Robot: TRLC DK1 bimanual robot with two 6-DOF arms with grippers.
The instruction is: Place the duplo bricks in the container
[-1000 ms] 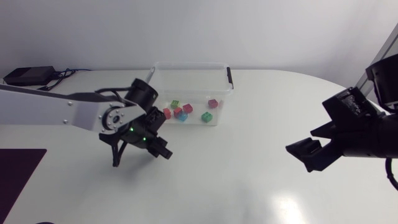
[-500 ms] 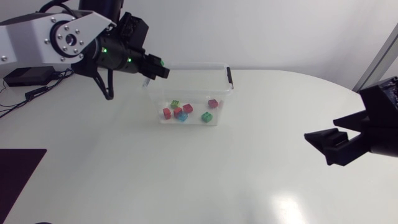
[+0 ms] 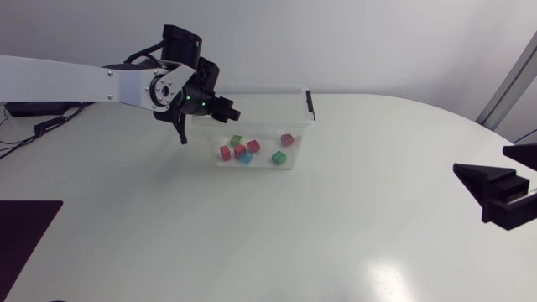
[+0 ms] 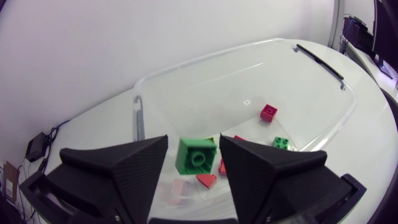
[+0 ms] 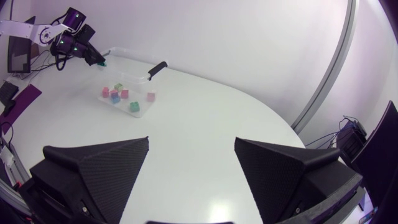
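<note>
The left gripper (image 4: 194, 163) has its fingers opened off a green duplo brick (image 4: 197, 155), with a gap at each side. The brick is between the fingertips, over the end of the clear container (image 4: 249, 51) nearest the gripper. Its face toward the camera shows one round feature; I cannot tell whether this is a stud or a socket.

On the container floor, a red piece (image 4: 206, 180) and a pale pink piece (image 4: 177, 188) lie directly under the released brick. A second green brick (image 4: 281, 143) lies just ahead of one fingertip, and a red brick (image 4: 268, 112) lies further ahead. A blue brick (image 3: 245, 157) shows from overhead and in the right wrist view. A black latch (image 4: 318, 59) sits on the far end wall.

The right gripper (image 5: 191, 171) has its fingers spread wide and holds nothing. It is over the table (image 5: 205, 124), well apart from the container.
</note>
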